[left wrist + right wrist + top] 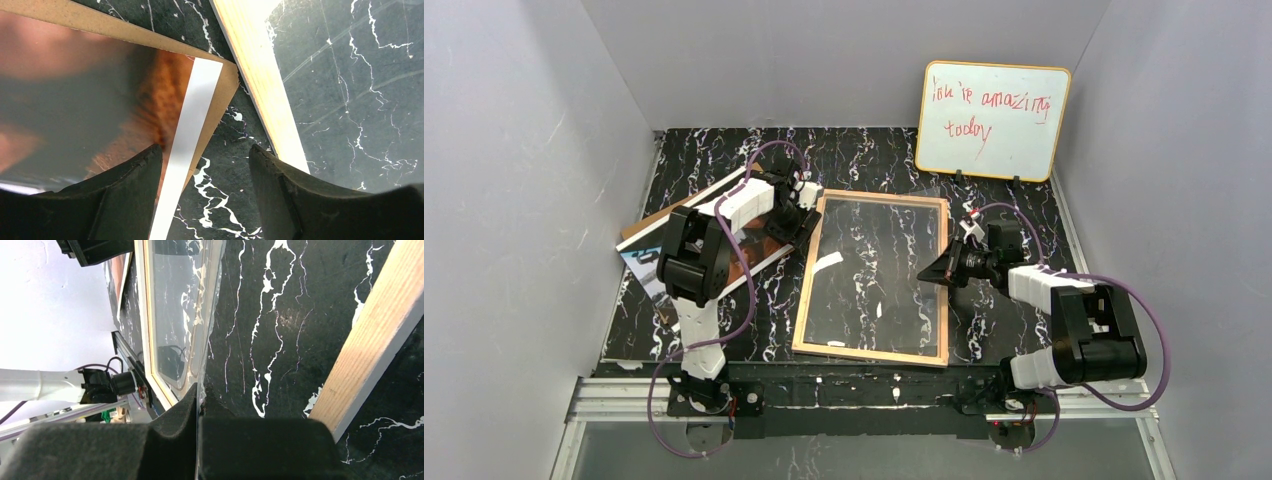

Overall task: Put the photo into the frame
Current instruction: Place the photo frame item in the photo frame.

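Only one text can be read: "you're amazing today", handwritten in red marker on the orange-rimmed whiteboard (1022, 150).

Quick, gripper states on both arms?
Left gripper: open, fingers straddling the photo corner, nothing held.
Right gripper: shut, apparently pinching the clear pane edge.

We find the frame (872, 277) lying flat at the middle of the worktop (874, 160). The photo (75, 110) lies just to its left, on the backing board (224, 87). Behind the frame, to the right, the whiteboard (991, 121) stands against the back wall.
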